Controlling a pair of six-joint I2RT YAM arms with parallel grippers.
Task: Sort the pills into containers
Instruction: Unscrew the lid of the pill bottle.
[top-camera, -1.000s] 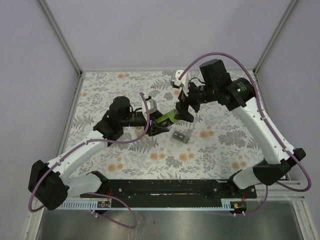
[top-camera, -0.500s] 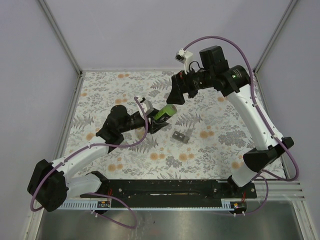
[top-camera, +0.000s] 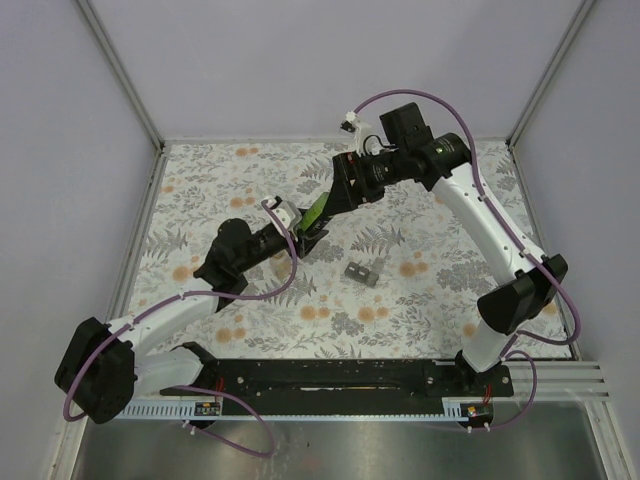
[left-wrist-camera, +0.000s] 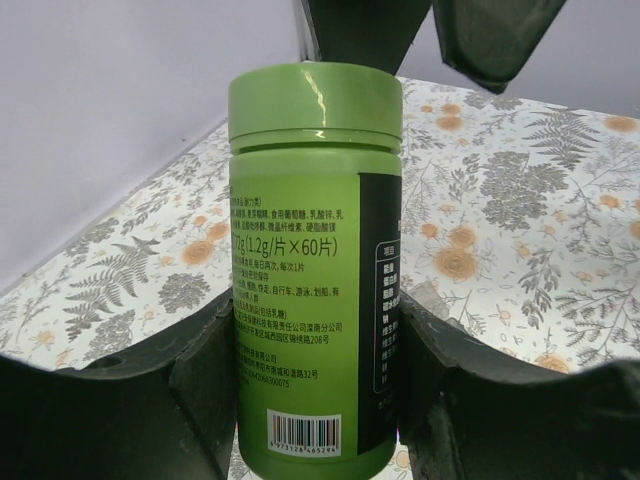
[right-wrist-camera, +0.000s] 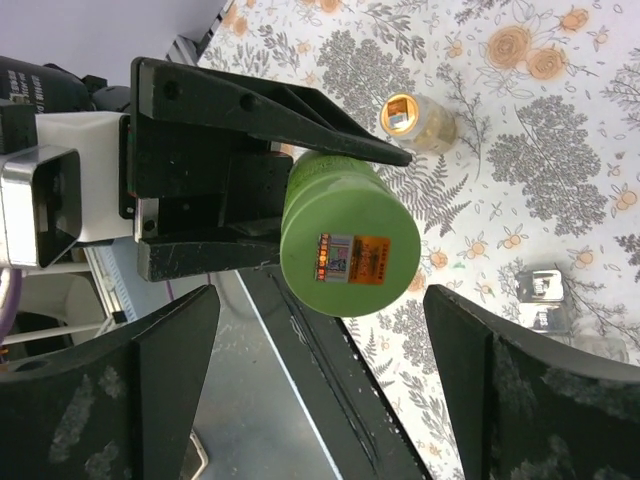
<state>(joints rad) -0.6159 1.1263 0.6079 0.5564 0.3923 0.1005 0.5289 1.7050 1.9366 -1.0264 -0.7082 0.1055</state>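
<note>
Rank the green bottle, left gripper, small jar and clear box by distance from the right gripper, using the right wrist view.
1. The green bottle, between the right gripper's fingers.
2. The left gripper, just behind, clamping it.
3. The small jar, top, and the clear box, right: too close to call.

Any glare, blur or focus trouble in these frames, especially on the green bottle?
Left wrist view: green bottle sharp, label print legible, a glare streak on its cap, the dark fingers beside it lost in shadow. Right wrist view: cap and sticker crisp, floral table in focus. Top view: even soft light, no hard shadows, but the bottle is small and partly hidden by the right claw.
</note>
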